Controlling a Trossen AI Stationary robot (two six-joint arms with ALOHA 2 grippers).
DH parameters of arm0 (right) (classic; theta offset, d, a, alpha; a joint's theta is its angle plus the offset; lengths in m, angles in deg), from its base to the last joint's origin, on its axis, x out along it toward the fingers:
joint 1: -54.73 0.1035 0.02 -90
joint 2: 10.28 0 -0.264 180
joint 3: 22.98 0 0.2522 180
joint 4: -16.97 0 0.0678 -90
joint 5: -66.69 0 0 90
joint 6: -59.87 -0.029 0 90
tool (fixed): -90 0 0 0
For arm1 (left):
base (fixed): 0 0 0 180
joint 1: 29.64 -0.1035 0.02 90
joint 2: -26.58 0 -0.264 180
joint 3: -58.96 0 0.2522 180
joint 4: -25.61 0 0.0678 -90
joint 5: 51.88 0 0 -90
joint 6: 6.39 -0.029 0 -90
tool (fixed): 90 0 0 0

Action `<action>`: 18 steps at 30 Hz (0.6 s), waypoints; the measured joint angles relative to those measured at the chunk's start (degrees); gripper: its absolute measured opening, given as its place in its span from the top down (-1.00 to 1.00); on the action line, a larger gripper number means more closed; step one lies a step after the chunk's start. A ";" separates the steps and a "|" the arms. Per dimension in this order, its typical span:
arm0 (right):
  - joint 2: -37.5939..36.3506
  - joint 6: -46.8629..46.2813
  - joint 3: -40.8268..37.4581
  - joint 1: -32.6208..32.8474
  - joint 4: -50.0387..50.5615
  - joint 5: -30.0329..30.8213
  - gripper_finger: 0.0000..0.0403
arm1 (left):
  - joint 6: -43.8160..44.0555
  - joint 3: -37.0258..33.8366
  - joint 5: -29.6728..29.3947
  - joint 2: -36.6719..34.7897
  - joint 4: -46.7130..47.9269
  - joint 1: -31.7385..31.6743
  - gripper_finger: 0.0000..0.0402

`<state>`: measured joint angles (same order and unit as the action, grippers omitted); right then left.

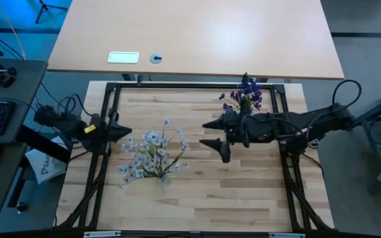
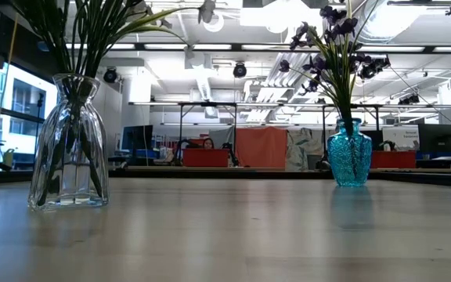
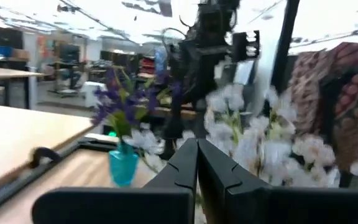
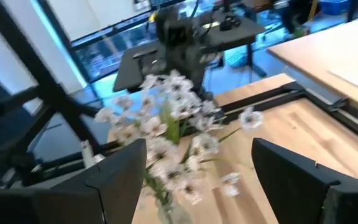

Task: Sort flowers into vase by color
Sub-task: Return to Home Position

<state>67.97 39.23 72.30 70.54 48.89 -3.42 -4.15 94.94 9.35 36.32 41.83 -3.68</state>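
Standing white flowers (image 2: 84,31) — blooms cropped, low view

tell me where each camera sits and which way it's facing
High: above the table, looking straight down; both arms show, left gripper and right gripper.
Low: at tabletop height, looking level across at clear vase and blue vase; no arm shows.
Left wrist: faces the purple flowers past its shut fingers.
Right wrist: faces the white flowers between its open fingers.
Shared: both wrist views show the white flowers.

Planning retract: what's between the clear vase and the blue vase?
Bare table in low view; high view shows the open right gripper overhead.
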 joint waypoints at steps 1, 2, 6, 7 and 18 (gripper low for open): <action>-0.13 -0.01 0.00 -0.26 0.02 0.50 -0.42 | 0.50 -2.24 1.70 -0.77 -2.01 -0.96 1.00; -0.15 -0.09 0.00 -0.57 0.00 0.94 -0.42 | 0.83 -4.09 3.04 -1.65 -3.72 -2.04 1.00; -0.09 -2.72 0.00 -1.54 0.05 1.05 -0.42 | 1.89 -7.25 7.66 -6.29 -7.83 -7.33 1.00; -0.03 -3.66 0.00 -1.69 0.02 0.99 -0.42 | 2.23 -7.46 9.93 -7.49 -8.07 -8.79 1.00; 0.09 -10.52 0.00 -1.96 0.04 1.12 -0.42 | 9.73 -8.71 30.39 -6.25 -4.85 -23.52 1.00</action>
<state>68.06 28.71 72.30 68.58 48.93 -2.30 5.57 86.23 39.74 30.07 36.99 -27.19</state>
